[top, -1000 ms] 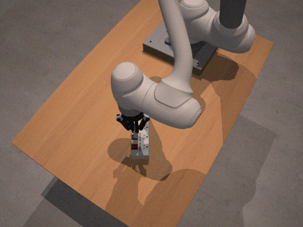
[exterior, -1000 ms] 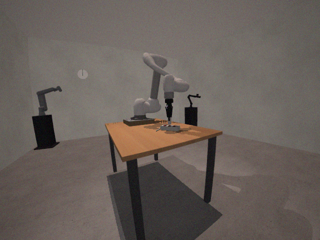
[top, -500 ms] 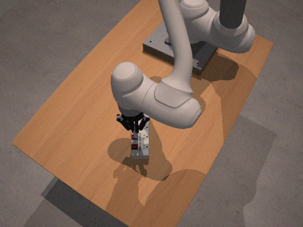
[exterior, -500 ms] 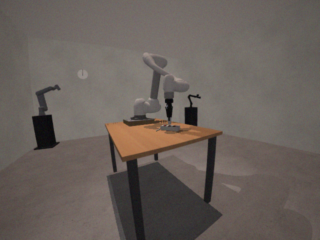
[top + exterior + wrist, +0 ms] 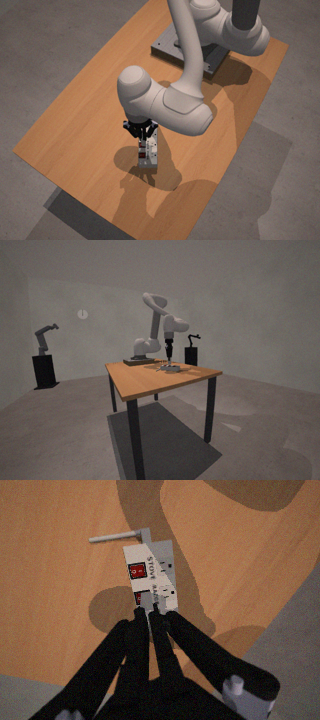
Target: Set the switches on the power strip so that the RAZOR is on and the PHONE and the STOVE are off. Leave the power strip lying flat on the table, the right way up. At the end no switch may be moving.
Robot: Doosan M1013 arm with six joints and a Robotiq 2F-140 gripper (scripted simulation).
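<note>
the white power strip point(image 5: 152, 161) point(image 5: 170, 368) point(image 5: 167, 555) lies flat, red switches visible, its cord toward eleven o'clock in the wrist view; the gripper point(image 5: 142, 139) point(image 5: 169, 358) point(image 5: 147, 599) is narrowed shut above.

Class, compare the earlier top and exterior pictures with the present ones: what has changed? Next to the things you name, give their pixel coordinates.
The grey background arm on the left has moved slightly. The black two-fingered tool point(image 5: 142, 139) point(image 5: 169, 359) point(image 5: 147, 599) is over the white power strip with red switches point(image 5: 152, 161) point(image 5: 170, 368) point(image 5: 132, 554), and the strip lies in the same spot on the brown wooden table point(image 5: 85, 124) point(image 5: 144, 379) point(image 5: 50, 605).
</note>
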